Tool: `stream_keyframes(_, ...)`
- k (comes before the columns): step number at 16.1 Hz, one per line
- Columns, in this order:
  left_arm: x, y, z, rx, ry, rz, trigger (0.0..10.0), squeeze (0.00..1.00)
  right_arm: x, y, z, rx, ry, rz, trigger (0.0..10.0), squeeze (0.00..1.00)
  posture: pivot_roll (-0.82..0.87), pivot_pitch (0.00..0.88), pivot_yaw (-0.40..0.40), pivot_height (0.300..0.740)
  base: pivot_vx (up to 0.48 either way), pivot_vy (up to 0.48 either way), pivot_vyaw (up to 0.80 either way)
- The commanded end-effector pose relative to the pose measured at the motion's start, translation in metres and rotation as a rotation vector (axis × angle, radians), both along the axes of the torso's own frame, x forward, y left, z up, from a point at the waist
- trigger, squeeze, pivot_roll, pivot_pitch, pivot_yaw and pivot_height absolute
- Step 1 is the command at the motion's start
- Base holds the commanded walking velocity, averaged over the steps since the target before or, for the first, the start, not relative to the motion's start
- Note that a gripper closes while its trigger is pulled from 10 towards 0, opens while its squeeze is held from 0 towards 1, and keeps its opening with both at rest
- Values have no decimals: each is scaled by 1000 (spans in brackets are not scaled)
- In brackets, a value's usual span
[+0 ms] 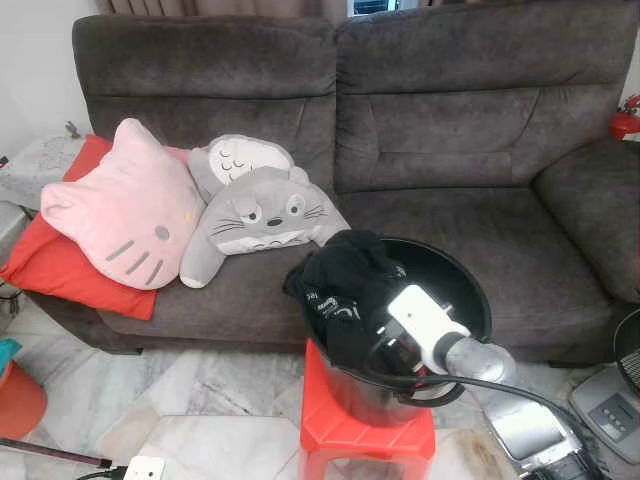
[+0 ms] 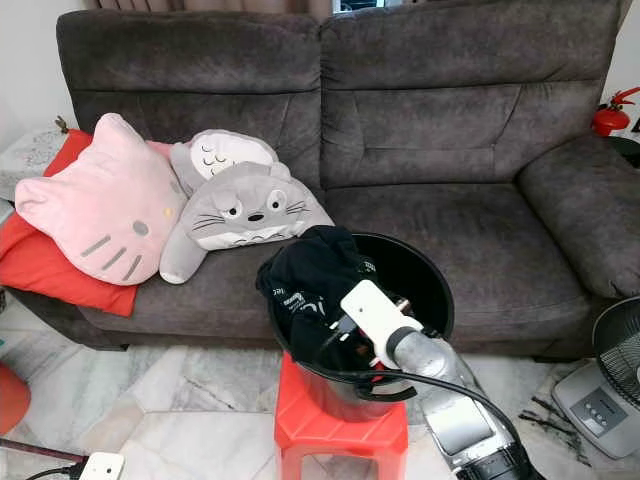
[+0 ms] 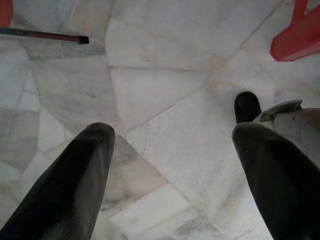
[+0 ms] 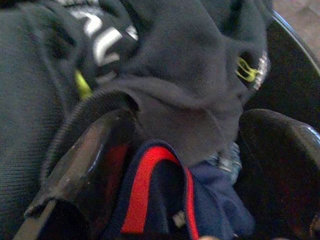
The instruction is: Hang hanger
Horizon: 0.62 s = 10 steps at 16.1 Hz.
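Observation:
A black bucket stands on a red plastic stool in front of the sofa. Dark clothes are heaped in it and spill over its left rim. My right arm reaches down into the bucket. In the right wrist view my right gripper is open, its fingers pushed into the pile. A black garment with white lettering drapes over one finger, and a navy cloth with a red stripe lies between them. My left gripper hangs open over the marble floor.
Behind the bucket is a dark grey sofa with a pink cat cushion, a grey plush and a red cushion. A fan base stands at the right. A white part of my left gripper shows above the floor at the left.

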State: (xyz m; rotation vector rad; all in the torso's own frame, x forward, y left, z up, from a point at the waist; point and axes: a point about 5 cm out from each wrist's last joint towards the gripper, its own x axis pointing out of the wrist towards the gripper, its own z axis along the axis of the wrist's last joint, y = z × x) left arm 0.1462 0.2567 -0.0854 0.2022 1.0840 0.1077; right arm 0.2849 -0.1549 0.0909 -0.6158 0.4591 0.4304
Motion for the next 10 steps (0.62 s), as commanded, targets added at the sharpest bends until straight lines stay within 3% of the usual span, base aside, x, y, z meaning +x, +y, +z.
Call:
stream_keyframes(1, -1, 1, 0, 7, 3, 2, 10000, 0, 3, -1, 3, -23, -24, -10, 10000, 0, -195, 0, 61, 732, 0, 0, 0)
stream_keyframes(6, -2, -3, -1, 7, 8, -6, 10000, 0, 6, -5, 5, -43, -70, -46, 10000, 0, -198, 0, 63, 732, 0, 0, 0)
stream_keyframes(10, -6, -3, -3, 9, 18, -9, 10000, 0, 6, 2, 8, -59, -145, 9, 10000, 0, -200, 0, 61, 732, 0, 0, 0)
